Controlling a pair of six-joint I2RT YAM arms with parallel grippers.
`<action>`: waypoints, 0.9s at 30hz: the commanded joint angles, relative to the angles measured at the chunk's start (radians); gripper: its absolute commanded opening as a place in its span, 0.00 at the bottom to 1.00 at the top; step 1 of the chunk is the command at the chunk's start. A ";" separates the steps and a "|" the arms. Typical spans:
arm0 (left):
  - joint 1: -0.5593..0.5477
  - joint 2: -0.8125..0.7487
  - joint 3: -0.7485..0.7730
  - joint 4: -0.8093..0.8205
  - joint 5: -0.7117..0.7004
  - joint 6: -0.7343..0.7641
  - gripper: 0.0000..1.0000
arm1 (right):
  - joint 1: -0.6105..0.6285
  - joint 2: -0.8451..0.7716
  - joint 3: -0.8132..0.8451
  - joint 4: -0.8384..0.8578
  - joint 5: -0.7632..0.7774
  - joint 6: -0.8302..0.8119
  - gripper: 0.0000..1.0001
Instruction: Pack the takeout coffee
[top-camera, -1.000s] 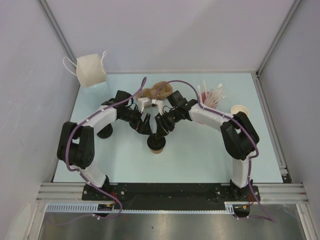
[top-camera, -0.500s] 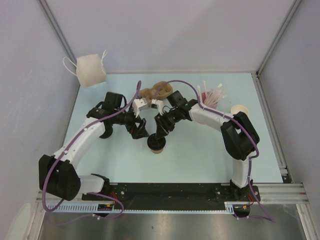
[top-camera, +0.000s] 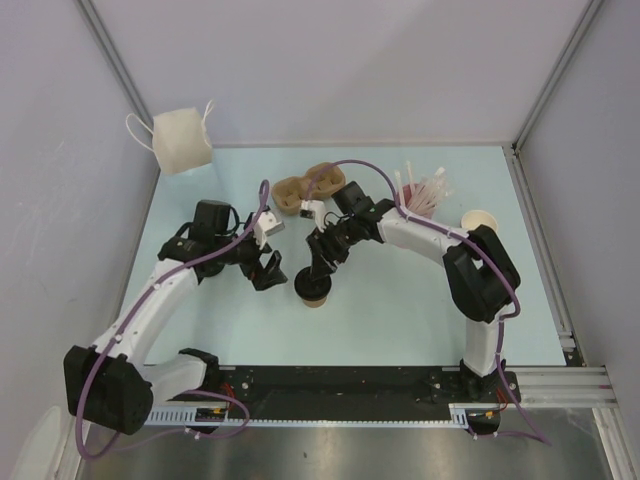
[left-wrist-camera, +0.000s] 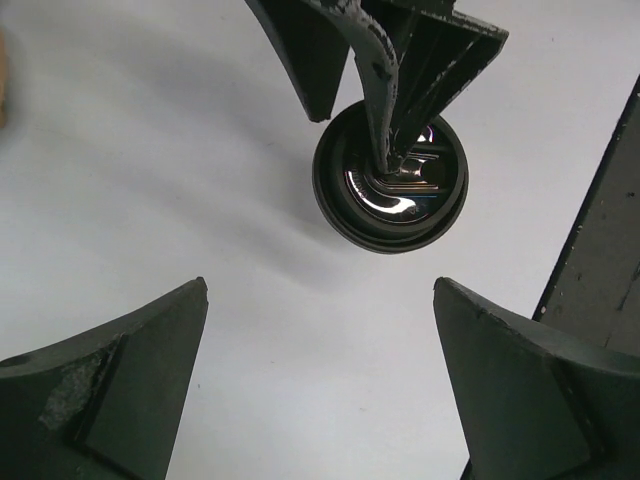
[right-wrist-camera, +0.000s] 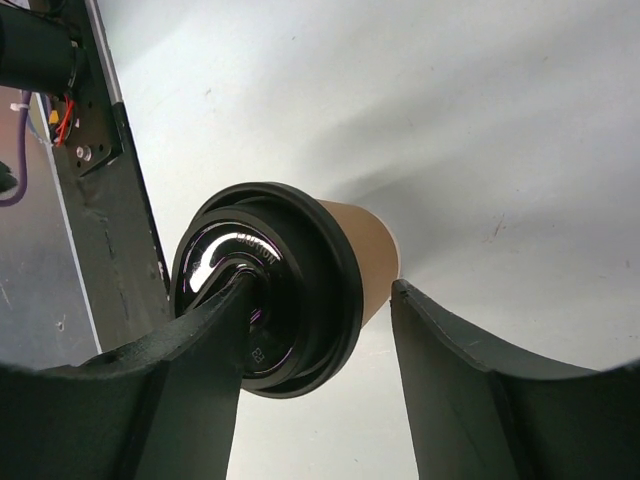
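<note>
The takeout coffee cup (top-camera: 314, 297) is a tan paper cup standing on the table with its black lid (top-camera: 312, 286) on top. In the right wrist view, one finger (right-wrist-camera: 215, 340) of my right gripper (right-wrist-camera: 322, 288) rests on the lid (right-wrist-camera: 290, 250). The other finger stands just clear of the tan wall (right-wrist-camera: 368, 240). The jaws are apart. My right gripper (top-camera: 318, 264) is directly over the cup. My left gripper (top-camera: 268, 270) is open and empty, left of the cup. Its wrist view shows the lid (left-wrist-camera: 400, 215) ahead of the open gripper (left-wrist-camera: 320, 285).
A brown pulp cup carrier (top-camera: 308, 186) lies behind the grippers. A pink cup of white straws (top-camera: 425, 194) and a stack of tan cups (top-camera: 480, 220) stand at the back right. A white bag (top-camera: 180, 141) sits at the back left corner.
My left arm has drawn back to the left, away from the cup, with its gripper open. My right gripper stays on the lidded cup.
</note>
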 joint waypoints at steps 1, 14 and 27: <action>0.014 -0.042 -0.041 0.052 -0.006 0.022 0.99 | 0.025 -0.004 -0.005 -0.090 0.137 -0.075 0.62; 0.021 -0.021 -0.067 0.070 -0.010 0.024 0.99 | -0.005 -0.119 0.010 -0.127 0.162 -0.110 0.66; 0.024 -0.038 -0.075 0.083 -0.027 0.020 0.99 | -0.026 -0.185 0.010 -0.158 0.117 -0.145 0.68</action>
